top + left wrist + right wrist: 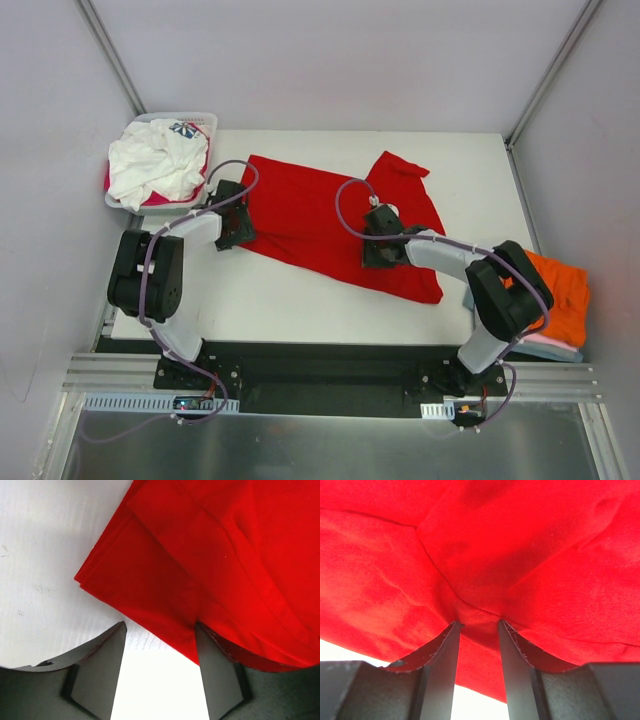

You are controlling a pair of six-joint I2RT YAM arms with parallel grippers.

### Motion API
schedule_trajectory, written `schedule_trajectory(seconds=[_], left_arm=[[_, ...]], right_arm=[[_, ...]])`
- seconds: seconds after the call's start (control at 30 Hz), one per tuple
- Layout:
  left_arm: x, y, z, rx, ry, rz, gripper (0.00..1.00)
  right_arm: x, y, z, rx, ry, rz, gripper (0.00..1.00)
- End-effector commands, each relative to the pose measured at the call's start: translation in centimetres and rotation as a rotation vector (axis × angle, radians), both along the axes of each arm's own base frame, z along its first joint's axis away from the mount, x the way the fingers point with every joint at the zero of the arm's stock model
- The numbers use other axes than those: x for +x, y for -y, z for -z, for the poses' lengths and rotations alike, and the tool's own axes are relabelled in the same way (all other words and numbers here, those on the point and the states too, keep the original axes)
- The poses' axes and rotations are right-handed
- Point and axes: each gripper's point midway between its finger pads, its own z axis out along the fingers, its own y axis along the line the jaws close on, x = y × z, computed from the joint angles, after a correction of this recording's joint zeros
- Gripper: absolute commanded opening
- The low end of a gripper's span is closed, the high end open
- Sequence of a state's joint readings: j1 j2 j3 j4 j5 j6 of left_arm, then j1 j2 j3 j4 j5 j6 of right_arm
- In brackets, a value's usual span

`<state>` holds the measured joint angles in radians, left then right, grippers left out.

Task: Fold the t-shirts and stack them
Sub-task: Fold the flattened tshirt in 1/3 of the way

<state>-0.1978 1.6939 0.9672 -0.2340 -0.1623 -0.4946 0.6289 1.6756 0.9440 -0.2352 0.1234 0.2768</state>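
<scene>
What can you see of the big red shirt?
The red shirt is soft cloth, lying slanted across the white table, partly folded with layered edges and wrinkles. One short sleeve sticks out at the far side. The left gripper sits open at its left end; the right gripper straddles a pucker near its middle.

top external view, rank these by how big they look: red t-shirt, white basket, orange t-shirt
1. red t-shirt, spread across the table, clearly largest
2. white basket
3. orange t-shirt. Smallest as seen, but the right arm hides part of it, so its place below the basket is unsure.
</scene>
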Motion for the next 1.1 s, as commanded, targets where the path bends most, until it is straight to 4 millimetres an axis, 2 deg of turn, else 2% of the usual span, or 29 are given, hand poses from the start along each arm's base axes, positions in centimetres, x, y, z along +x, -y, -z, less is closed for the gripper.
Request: schedule_trajectory(seconds=[0.0,0.17,0.33,0.47,0.57,0.67,0.7,0.8,0.9,0.97,1.07], left_arm=[[-3.8,-0.4,1.5,0.005,-0.096,-0.033,0.57],[-7.1,-0.3,2.3,-0.025,-0.155,-0.044,0.43],[-9.6,-0.8,2.7,-0.022,-0.184,-0.055,0.37],[-10.5,-0.2,2.7,-0.045,-0.197,-0.041,0.35],[-10.0,0.2,0.7,-0.059,-0.132,-0.028,0.36],[-8.7,0.1,-2.1,-0.060,-0.036,-0.011,0.41],[-8.2,0.1,-2.8,-0.056,-0.012,-0.001,0.43],[-5.1,0.4,-5.8,-0.048,0.077,0.012,0.49],[-3.3,1.1,-5.6,-0.057,0.058,0.021,0.51],[-2.9,1.3,-4.4,-0.054,0.020,0.022,0.49],[-2.5,1.8,-4.1,-0.068,0.014,0.031,0.48]], right_arm=[[-4.1,1.4,2.9,-0.006,-0.127,0.011,0.41],[-7.1,3.0,3.1,-0.011,-0.185,0.028,0.43],[-8.8,4.1,3.1,-0.017,-0.204,0.046,0.45],[-10.4,5.7,3.8,-0.050,-0.236,0.066,0.45],[-10.8,7.0,3.9,-0.062,-0.236,0.103,0.46],[-9.8,7.6,2.3,-0.083,-0.181,0.112,0.47],[-8.7,7.0,1.0,-0.067,-0.142,0.110,0.48],[-7.1,6.3,-1.4,-0.043,-0.077,0.095,0.49],[-6.7,6.1,-2.6,-0.048,-0.054,0.089,0.50],[-6.5,6.1,-3.3,-0.042,-0.034,0.087,0.50],[-6.4,6.3,-3.9,-0.047,-0.023,0.088,0.51]])
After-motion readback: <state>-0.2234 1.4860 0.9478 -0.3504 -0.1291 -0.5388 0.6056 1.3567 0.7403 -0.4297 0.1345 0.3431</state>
